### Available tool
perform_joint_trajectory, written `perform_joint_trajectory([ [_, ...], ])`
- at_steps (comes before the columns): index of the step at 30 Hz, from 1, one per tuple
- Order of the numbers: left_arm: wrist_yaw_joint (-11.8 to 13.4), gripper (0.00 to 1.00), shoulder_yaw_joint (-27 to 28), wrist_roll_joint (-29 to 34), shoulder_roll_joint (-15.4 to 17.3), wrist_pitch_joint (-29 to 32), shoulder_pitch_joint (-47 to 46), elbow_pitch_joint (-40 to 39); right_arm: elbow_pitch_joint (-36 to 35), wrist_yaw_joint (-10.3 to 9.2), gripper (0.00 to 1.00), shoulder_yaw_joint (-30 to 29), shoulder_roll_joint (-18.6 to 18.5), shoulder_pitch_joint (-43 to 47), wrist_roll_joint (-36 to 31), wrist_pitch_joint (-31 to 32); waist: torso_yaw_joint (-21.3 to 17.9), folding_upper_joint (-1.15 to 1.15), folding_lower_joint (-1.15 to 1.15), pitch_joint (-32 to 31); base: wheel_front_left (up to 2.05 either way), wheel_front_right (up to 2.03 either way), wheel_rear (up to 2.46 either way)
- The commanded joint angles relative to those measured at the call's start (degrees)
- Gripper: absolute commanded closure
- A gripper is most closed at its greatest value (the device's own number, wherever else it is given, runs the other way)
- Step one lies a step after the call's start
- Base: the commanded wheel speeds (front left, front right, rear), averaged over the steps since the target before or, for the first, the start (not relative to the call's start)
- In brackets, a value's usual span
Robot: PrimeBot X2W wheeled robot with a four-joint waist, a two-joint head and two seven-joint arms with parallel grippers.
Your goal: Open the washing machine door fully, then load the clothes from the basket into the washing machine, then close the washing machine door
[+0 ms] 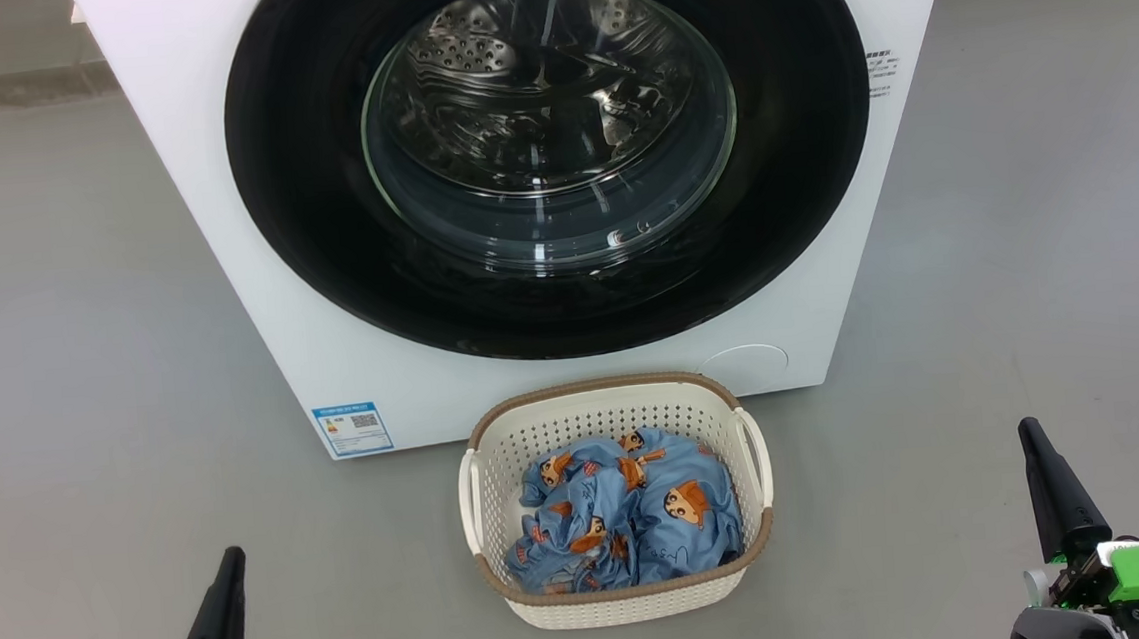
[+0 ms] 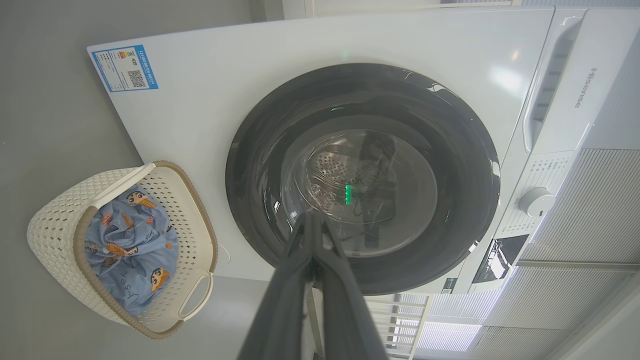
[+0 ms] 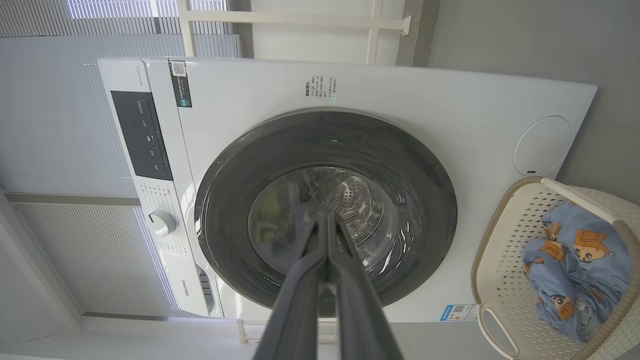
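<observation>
Washing machine door (image 1: 299,178): closed. Basket (image 1: 599,390): on floor before it, holding clothes (image 1: 634,525). Left gripper (image 1: 232,559), right gripper (image 1: 1030,430): jaws pressed together, empty, either side of basket.

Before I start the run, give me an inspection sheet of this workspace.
surface: grey floor, bare and even around the machine.
job's things: washer upright; door shut, steel drum visible through its glass; basket on the floor right in front of the washer; clothes bunched inside the basket.
clutter: nothing seen.
grippers: left gripper shut, holding nothing, low at the left; right gripper shut, holding nothing, low at the right; both short of the basket.
cables: nothing seen.
surroundings: pale blinds behind the washer; blue label low on its front.
</observation>
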Motion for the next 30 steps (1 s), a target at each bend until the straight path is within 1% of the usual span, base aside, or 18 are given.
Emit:
perform_joint_trajectory([
  [1, -0.07, 1.00, 2.02, 0.59, 0.77, 0.23, -2.64, -1.36, -1.60, 0.08, 1.00, 1.20, -0.18, -2.30, -0.54, 0.43, 0.00, 0.00, 0.00, 0.00, 0.00, 0.00, 0.00],
  [30, -0.06, 1.00, 2.24, 0.77, 0.62, 0.40, -2.65, -1.36, -1.59, 0.08, 1.00, 1.10, -0.11, -2.31, -0.63, 0.51, 0.00, 0.00, 0.00, 0.00, 0.00, 0.00, 0.00],
])
